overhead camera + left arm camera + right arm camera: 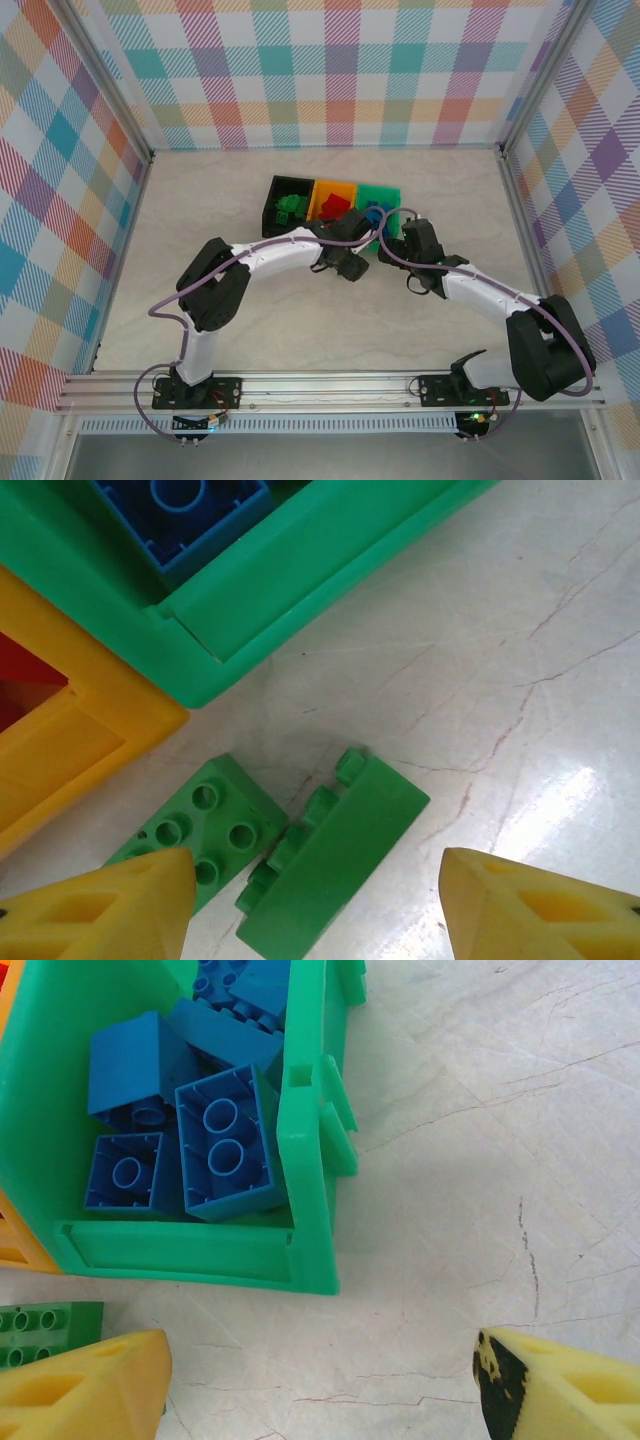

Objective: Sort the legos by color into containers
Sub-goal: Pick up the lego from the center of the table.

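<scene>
Left pincer [315, 905] hangs spread over two green bricks [335, 865] lying on the counter [520, 680], near its middle, just beside the green bin [330, 560]. Next, I'd guess: lower, pinch one, carry it to the black bin [272, 208]. Right pincer [320, 1385] gapes, empty.

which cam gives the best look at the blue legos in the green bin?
Right wrist: it looks down into the green bin, with several blue legos sharp and separate. Left wrist catches part of one at its top edge. Top external shows a small blue patch beside the arms.
</scene>
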Controlling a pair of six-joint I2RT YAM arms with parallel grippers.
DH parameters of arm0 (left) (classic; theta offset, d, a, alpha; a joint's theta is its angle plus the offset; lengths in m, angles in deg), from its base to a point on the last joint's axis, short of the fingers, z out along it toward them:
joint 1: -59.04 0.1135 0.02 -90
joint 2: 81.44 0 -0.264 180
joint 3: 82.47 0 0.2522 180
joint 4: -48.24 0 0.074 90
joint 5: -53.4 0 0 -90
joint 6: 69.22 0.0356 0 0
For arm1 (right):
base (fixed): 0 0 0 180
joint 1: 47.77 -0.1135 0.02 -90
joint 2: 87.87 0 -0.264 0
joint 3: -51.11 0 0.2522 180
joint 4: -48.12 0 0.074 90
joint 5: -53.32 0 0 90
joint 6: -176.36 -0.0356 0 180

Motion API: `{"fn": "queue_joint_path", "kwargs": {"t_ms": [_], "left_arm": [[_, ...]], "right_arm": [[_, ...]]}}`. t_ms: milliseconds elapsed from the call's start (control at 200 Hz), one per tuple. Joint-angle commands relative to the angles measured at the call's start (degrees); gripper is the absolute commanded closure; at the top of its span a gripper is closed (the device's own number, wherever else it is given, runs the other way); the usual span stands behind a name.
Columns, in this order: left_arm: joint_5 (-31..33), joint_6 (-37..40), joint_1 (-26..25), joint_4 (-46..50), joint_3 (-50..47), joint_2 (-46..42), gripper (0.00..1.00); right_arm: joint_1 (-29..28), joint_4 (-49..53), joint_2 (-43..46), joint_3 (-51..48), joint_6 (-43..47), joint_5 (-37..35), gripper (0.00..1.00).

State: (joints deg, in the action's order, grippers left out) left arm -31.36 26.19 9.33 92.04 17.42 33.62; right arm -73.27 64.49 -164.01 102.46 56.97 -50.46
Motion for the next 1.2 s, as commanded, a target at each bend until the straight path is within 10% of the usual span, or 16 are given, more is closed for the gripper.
{"fn": "queue_joint_path", "kwargs": {"t_ms": [0, 595, 1195], "left_arm": [[-0.01, 1.84, 0.59, 2.18, 1.78, 2.29, 0.36], [-5.44, -2.93, 0.84, -2.6, -4.71, -0.71, 0.46], [-4.53, -9.98, 0.78, -8.49, -11.05, -7.21, 0.8]], "right_arm": [[0.24, -1.16, -0.72, -0.22, -0.84, 1.34, 0.2], [0.22, -1.54, -0.81, -0.28, -1.11, 2.0, 0.2], [0.23, -1.19, -0.97, -0.13, -1.11, 2.42, 0.2]]}}
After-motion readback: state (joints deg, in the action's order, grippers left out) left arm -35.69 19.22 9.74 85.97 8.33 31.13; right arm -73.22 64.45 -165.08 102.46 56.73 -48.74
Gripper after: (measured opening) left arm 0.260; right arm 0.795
